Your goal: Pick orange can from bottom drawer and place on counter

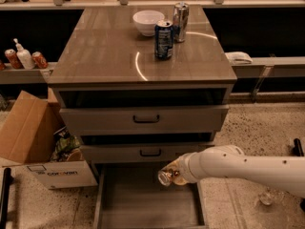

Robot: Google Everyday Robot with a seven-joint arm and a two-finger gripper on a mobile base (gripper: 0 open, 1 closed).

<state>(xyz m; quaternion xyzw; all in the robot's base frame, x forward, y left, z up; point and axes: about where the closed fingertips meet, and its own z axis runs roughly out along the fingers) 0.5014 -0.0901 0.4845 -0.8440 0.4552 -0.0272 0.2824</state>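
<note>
The orange can is tilted on its side, silver end toward the lower left, held in the air above the open bottom drawer. My gripper sits at the end of the white arm that comes in from the right, and it is shut on the can; the wrist hides most of the fingers. The drawer's grey floor shows bare below the can. The counter is the glossy grey-brown top of the cabinet, well above the gripper.
On the counter's far side stand a dark blue can, a taller silver can and a white bowl. Two upper drawers with black handles are slightly ajar. A cardboard box stands left of the cabinet. A pale shelf holds red cans.
</note>
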